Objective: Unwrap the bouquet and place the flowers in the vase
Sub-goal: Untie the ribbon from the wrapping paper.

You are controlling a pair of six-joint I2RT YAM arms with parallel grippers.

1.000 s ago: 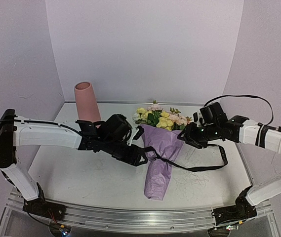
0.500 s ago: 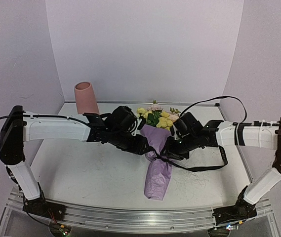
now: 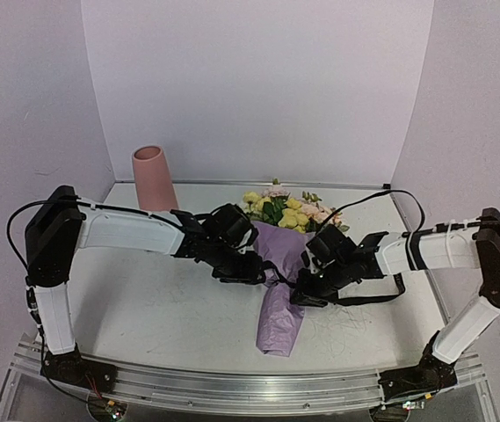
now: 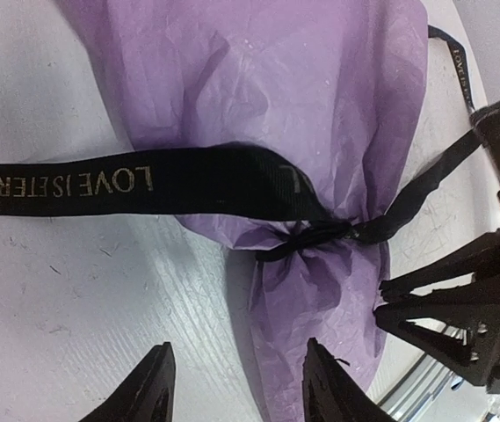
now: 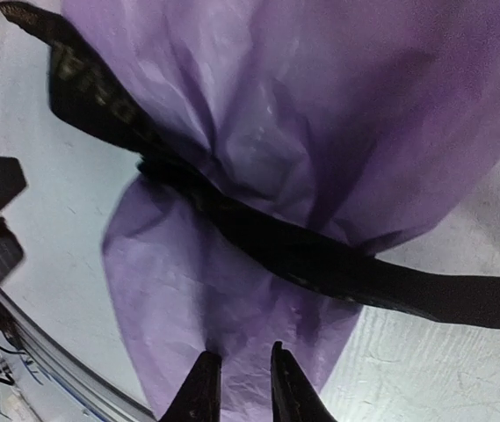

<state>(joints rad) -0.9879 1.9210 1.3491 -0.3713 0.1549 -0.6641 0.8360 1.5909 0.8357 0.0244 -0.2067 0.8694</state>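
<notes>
Left wrist shows crinkled lilac bouquet; left pincer wide, right pincer narrow.

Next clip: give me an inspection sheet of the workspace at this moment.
Surface: white table, scuffed with fine marks.
Job's things: bouquet lies on its side mid-table, black ribbon tied round its lilac paper; flowers point rearward; vase upright, back left, no stems in it.
Clutter: nothing seen.
Tools: left tool open, near the ribbon knot; right tool over the paper, fingers nearly together, grip unclear.
Cables: left arm's cable and right arm's cable arc clear of the bouquet.
Surroundings: lilac walls; metal rail at near edge.
</notes>
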